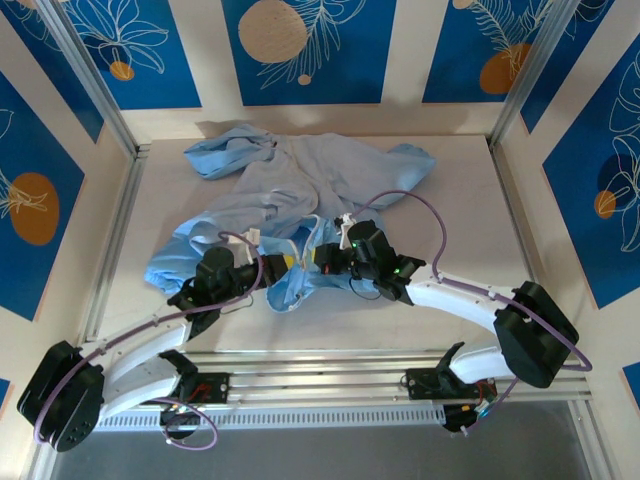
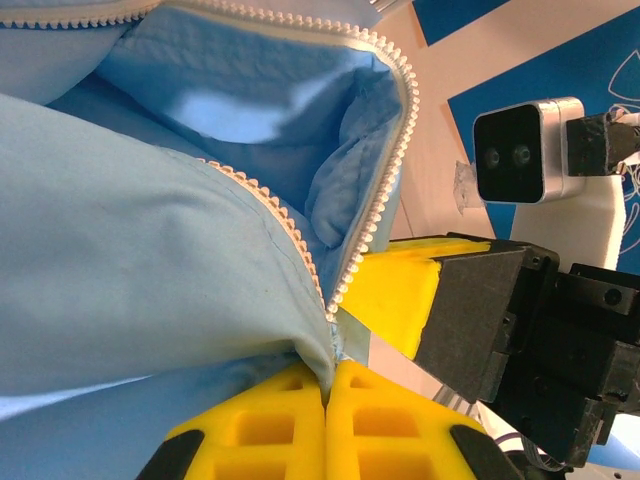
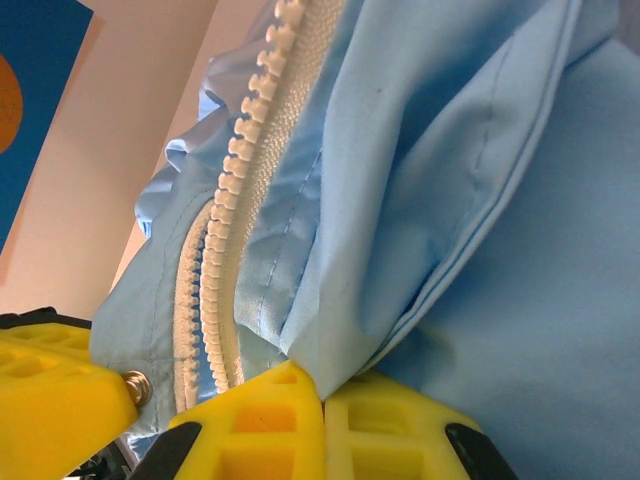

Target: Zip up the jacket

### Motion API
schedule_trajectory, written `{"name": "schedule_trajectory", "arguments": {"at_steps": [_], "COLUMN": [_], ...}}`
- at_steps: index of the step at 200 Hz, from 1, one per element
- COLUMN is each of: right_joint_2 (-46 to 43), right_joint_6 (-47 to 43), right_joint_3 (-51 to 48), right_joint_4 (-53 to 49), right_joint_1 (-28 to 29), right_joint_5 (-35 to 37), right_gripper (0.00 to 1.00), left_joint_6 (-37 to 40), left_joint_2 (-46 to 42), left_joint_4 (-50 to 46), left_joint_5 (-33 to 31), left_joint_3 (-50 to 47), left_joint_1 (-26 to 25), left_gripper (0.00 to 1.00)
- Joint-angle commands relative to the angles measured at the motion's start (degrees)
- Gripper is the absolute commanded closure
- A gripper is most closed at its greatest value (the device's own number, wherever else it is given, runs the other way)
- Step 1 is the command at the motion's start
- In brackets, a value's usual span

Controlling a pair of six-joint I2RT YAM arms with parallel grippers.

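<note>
Two arms reach in from the near edge of the worktop [image 1: 480, 220] and meet at the near hem of the jacket [image 1: 290, 190], the left arm [image 1: 140, 350] coming from the left and the right arm [image 1: 470, 300] from the right. The left jaws and the right jaws point at each other and sit just beside one another on the cloth.

Seen from the left wrist, the left jaws are pressed together. Their yellow pads [image 2: 265, 430] meet with a fold of light-blue cloth pinched between them, right at the foot of the zipper [image 2: 370, 220]. Above that pinch the two rows of white teeth spread apart, showing the lining inside. A yellow pad of the right jaws [image 2: 400, 290] lies just beside the teeth, with the right wrist's white camera [image 2: 525, 150] behind it.

Seen from the right wrist, the right jaws are likewise closed tight, their yellow pads [image 3: 260, 430] clamped on a folded edge of the cloth. The zipper teeth [image 3: 240, 180] run upward just left of this grip, and a pad of the left jaws [image 3: 50, 390] shows at the lower left.

Beyond the jaws the rest of the jacket lies crumpled and spread across the middle of the worktop, its sleeves bunched toward the back wall [image 1: 310, 50] of blue panels.
</note>
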Motion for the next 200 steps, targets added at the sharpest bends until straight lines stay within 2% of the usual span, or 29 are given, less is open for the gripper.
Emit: {"name": "schedule_trajectory", "arguments": {"at_steps": [1, 110, 200], "right_joint_2": [-1.4, -1.6, -1.4], "right_joint_6": [0.9, 1.4, 2.3], "right_joint_3": [-0.3, -0.9, -0.9], "right_joint_4": [4.1, 4.5, 5.1], "right_joint_1": [-0.2, -0.3, -0.3], "right_joint_5": [-0.7, -0.9, -0.9], "right_gripper": [1.00, 1.00, 1.00], "left_joint_6": [-0.4, -2.1, -2.9], "left_joint_2": [0.2, -1.1, -0.2], "left_joint_4": [2.6, 2.6, 3.0], "left_joint_5": [-0.7, -4.6, -2.8], "left_joint_3": [0.5, -0.4, -0.8], "left_joint_1": [-0.8, -0.8, -1.9], "left_gripper": [1.00, 1.00, 1.00]}}
